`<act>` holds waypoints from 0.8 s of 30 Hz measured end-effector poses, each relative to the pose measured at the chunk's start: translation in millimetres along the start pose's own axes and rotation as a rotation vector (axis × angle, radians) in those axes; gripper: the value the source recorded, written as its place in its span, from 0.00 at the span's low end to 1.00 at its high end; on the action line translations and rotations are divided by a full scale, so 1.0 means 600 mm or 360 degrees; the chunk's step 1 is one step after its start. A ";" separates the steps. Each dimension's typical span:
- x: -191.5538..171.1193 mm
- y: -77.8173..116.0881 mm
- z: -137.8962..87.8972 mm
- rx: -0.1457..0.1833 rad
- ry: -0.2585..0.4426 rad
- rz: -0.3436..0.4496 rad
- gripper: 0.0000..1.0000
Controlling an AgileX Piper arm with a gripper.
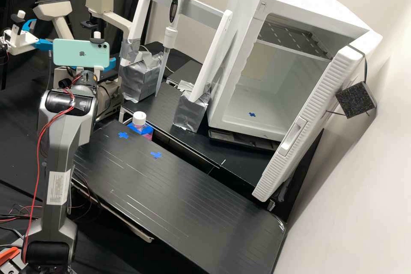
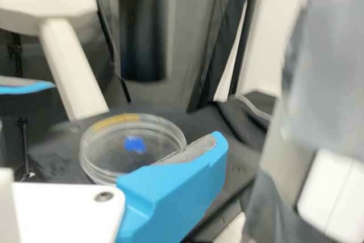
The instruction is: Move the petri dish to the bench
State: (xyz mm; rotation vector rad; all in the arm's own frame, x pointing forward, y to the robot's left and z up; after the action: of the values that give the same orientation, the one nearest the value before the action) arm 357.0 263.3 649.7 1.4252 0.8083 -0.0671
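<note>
Bench [image 1: 184, 197], one, black, runs from left near the arm [image 1: 62, 145] to right, where its far corner is rounded; two blue tape crosses [image 1: 156, 154] mark its left part near the far edge; a gap separates that edge from one black shelf [image 1: 171, 111] behind. One bottle [image 1: 138, 118] with a white cap stands just beyond the edge, at left; farther back, one white rack [image 1: 141, 17] rises on two foil-wrapped feet [image 1: 188, 111], one pipette [image 1: 170, 34] upright between its posts. At right one white cabinet [image 1: 239, 51] has its single door [image 1: 312, 111] swung out over the shelf's right end; inside are one wire shelf and one blue cross. At far left, by one microscope [image 1: 99, 0], is the gripper [image 1: 113, 65], behind one phone [image 1: 81, 52]; it is released, its blue finger [image 2: 176, 192] overlapping the near rim of one clear dish [image 2: 108, 157], which lies on a dark surface by the microscope.
</note>
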 end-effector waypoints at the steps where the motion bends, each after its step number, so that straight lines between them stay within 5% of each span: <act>1: 0.004 -0.001 0.005 0.0014 -0.0012 -0.0012 1.00; 5: 0.016 -0.004 0.017 0.0076 -0.0040 -0.0027 1.00; 10: 0.020 -0.008 0.021 0.0080 -0.0048 -0.0035 1.00; 24: 0.039 -0.023 0.012 -0.0017 -0.0020 -0.0046 1.00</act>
State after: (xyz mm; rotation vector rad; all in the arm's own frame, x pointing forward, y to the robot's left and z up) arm 370.8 263.9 624.9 1.4016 0.8178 -0.0939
